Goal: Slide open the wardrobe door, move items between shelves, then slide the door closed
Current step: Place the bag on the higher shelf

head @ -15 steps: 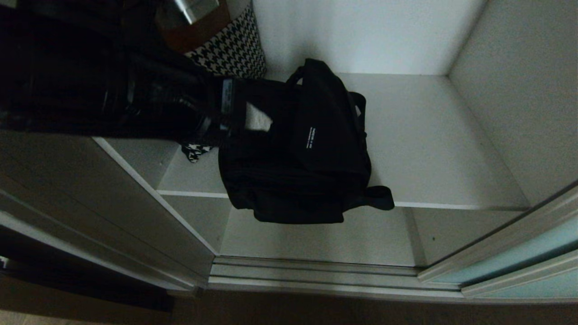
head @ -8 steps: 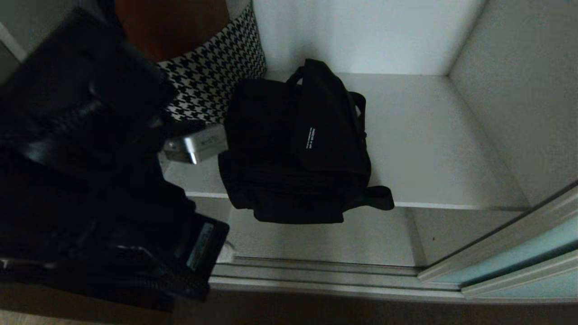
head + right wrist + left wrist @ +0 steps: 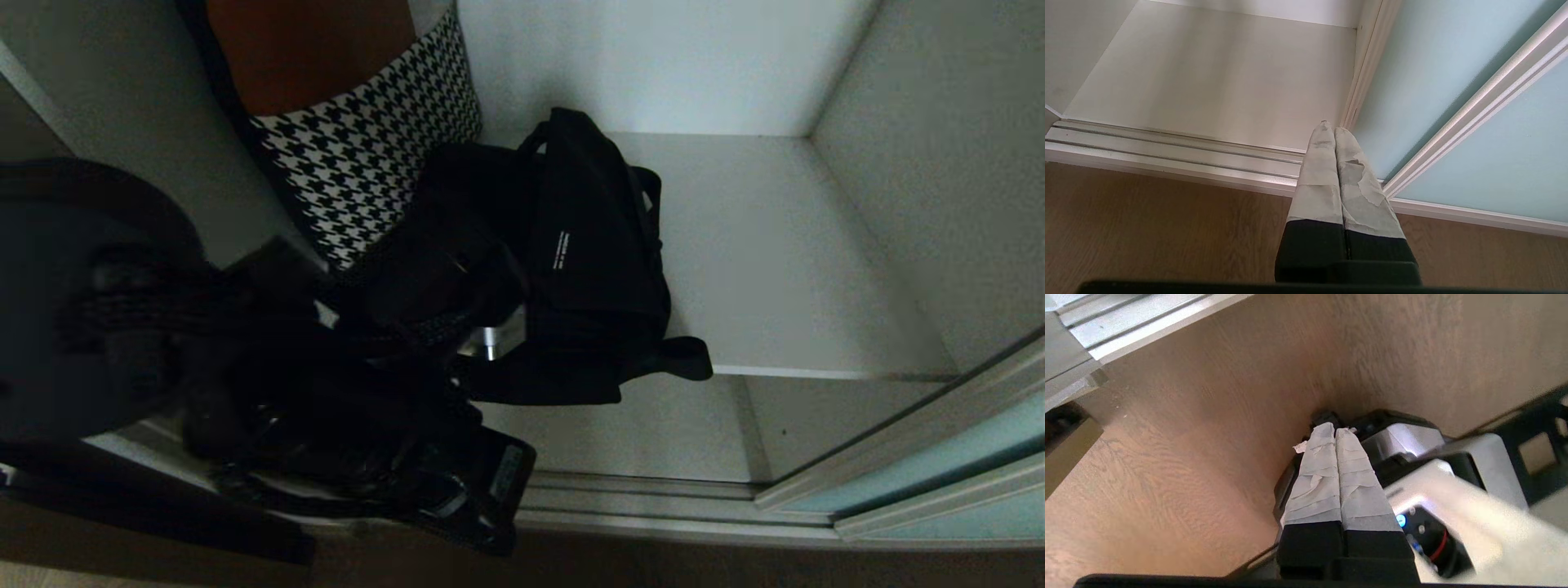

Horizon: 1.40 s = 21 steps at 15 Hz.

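Observation:
A black bag sits on the upper of the two shelves, its front hanging over the edge above the lower shelf. My left arm hangs low at the wardrobe's front left and covers the bag's left side. In the left wrist view my left gripper is shut and empty, pointing down at the wooden floor and the robot's base. My right gripper is shut and empty, parked low near the floor track. The sliding wardrobe door stands pushed to the right.
A houndstooth basket stands at the back left of the upper shelf, beside the bag. The ridged silver floor track runs along the wardrobe's front. The door's glass is close to my right gripper. Wooden floor lies in front.
My left arm has pulled away from the bag's left side and swung down to the wardrobe's front left. The bag has stayed on the shelf.

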Available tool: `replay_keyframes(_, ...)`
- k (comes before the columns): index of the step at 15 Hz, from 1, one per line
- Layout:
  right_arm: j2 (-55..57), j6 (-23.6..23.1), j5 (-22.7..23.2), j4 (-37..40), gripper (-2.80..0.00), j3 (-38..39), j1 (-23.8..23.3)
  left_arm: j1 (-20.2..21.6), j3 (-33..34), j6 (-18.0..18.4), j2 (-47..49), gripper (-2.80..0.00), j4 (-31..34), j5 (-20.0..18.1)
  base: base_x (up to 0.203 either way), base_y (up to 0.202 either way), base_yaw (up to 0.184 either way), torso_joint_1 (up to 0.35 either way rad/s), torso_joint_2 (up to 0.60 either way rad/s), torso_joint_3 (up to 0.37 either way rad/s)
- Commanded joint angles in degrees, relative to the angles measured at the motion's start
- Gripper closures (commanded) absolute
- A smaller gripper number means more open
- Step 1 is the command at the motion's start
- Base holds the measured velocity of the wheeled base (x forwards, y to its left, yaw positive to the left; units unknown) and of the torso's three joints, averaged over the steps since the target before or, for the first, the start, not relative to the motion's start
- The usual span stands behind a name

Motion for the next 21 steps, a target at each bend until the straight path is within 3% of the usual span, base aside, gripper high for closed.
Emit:
replay_keyframes(1,0.0,0.0,0.0,0.0,0.0,0.1,0.0,1.1,-3.5,-0.6,7.4,0.0,-2.3,1.3,0.0,0.0,0.0,0.0,0.0,0.0)
replay_keyframes(4,0.0,0.0,0.0,0.0,0.0,0.0,0.0,2.9,-6.9,-1.3,11.4,0.0,-5.7,14.7,0.0,0.0,0.0,0.0,0.0,0.0)
replay_keyframes(6,0.0,0.0,0.0,0.0,0.0,0.1,0.0,4.7,-11.4,-1.6,13.8,0.0,-6.1,19.4,0.0,0.0,0.0,0.0,0.0,0.0)
replay_keyframes(9,0.0,0.0,0.0,0.0,0.0,0.1,0.0,6.5,-13.8,-1.5,14.8,0.0,-6.3,21.3,0.0,0.0,0.0,0.0,0.0,0.0)
replay_keyframes(12,0.0,0.0,0.0,0.0,0.0,0.0,0.0,8.0,-17.0,-1.5,17.2,0.0,-6.5,25.6,0.0,0.0,0.0,0.0,0.0,0.0)
replay_keyframes(18,0.0,0.0,0.0,0.0,0.0,0.0,0.0,9.1,-28.8,-0.2,15.8,0.0,-11.3,30.2,0.0,0.0,0.0,0.0,0.0,0.0)
replay_keyframes(21,0.0,0.0,0.0,0.0,0.0,0.0,0.0,9.6,-28.6,1.5,16.5,0.0,-16.4,30.6,0.0,0.0,0.0,0.0,0.0,0.0)
